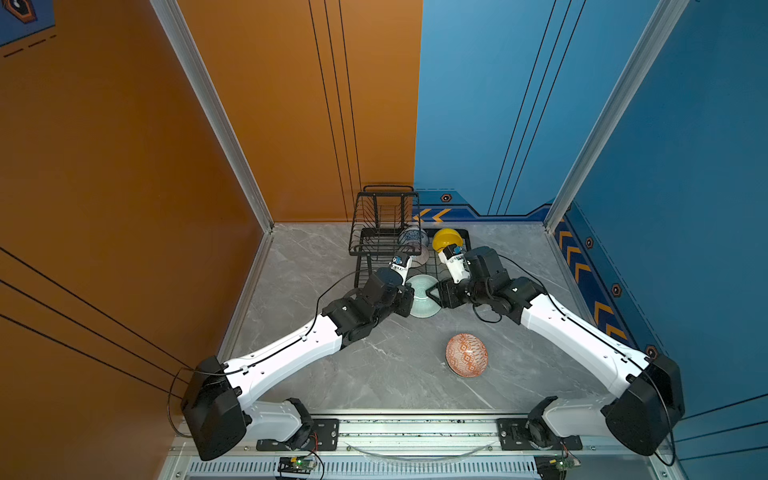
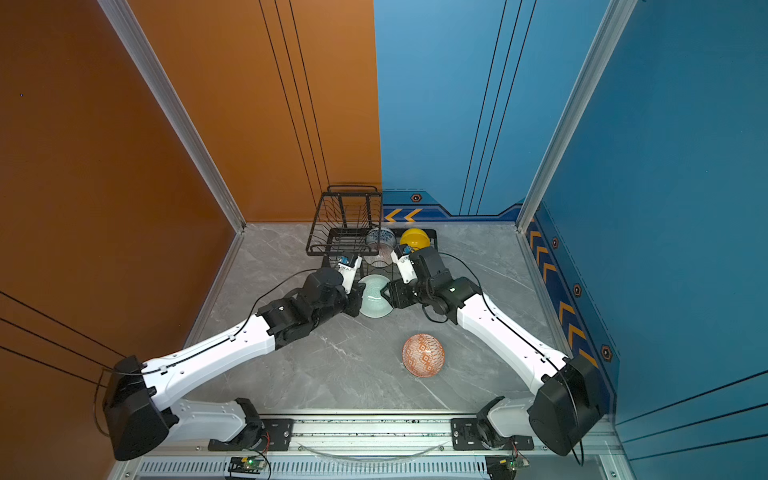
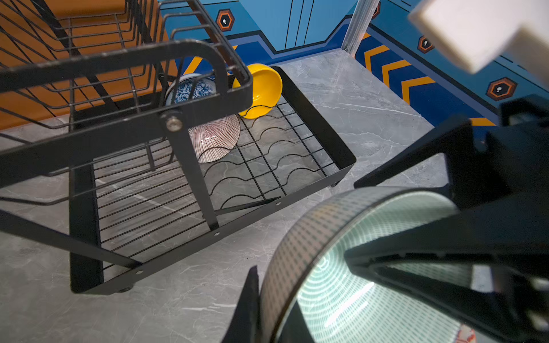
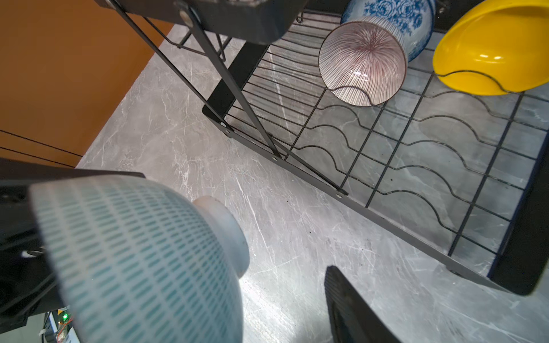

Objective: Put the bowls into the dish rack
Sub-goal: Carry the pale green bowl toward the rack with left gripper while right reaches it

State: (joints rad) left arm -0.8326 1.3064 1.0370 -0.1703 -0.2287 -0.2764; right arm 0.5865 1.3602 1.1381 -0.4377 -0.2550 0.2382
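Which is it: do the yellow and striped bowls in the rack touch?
Apart. In the right wrist view, open dish rack wire shows between the yellow bowl and the striped bowl.

Three bowls [image 4: 362, 63] tilted in rack [image 1: 376, 249]; green bowl [image 1: 422, 297] held; orange bowl [image 1: 466, 354] outside.

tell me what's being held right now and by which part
The green-white patterned bowl, pinched by its rim in the left pincer, one finger inside and one outside. The right pincer is open beside it, not yet gripping.
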